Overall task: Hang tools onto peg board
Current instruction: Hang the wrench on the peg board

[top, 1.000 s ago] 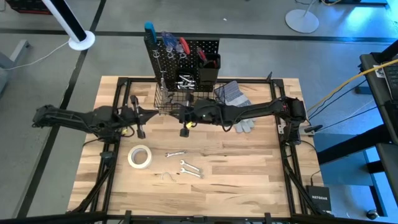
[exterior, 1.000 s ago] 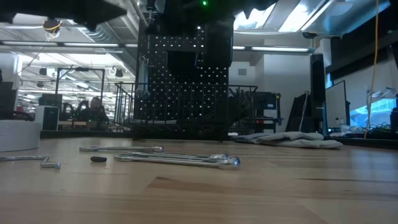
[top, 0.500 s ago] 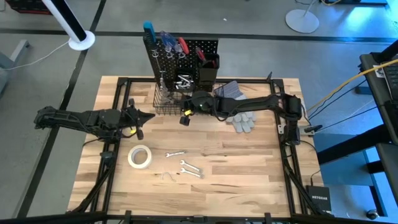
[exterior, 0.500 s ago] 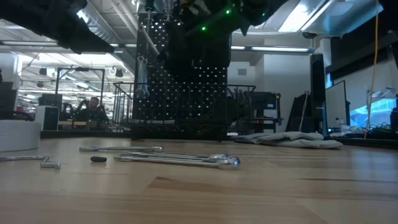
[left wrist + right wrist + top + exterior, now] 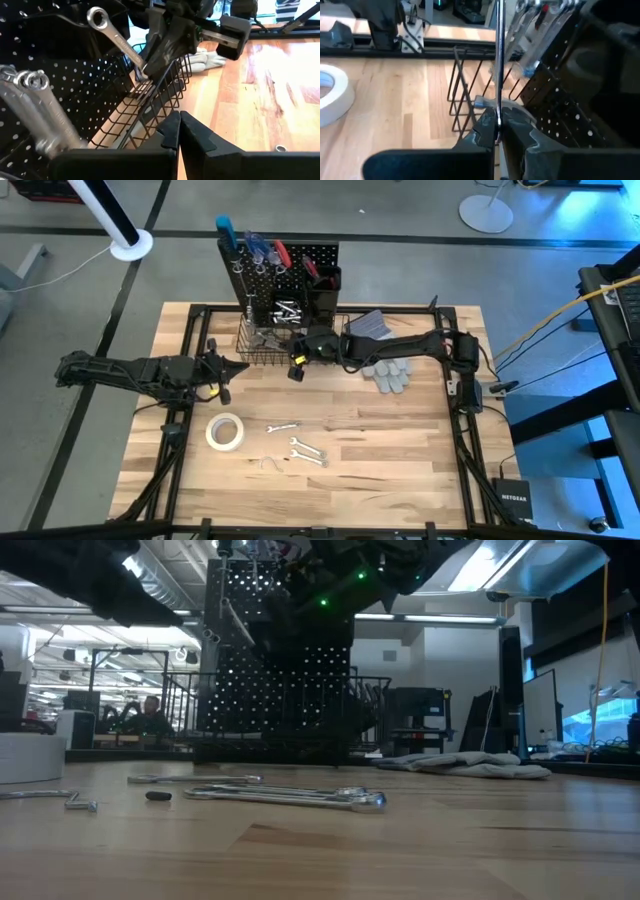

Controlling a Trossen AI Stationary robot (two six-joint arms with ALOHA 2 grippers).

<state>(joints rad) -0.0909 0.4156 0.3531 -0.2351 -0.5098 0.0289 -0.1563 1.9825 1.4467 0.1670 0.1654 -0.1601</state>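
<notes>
Right wrist view: wrench (image 5: 498,55) upright.

Robotics lab/workshop — grey concrete floor (image 5: 80,290), workstations behind (image 5: 90,725), wooden surface (image 5: 400,460) on a black frame.

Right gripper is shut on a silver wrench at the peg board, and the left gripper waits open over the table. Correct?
Not quite. The left gripper is shut and empty; the left wrist view shows it. The right gripper does clamp the silver wrench at the peg board.
</notes>
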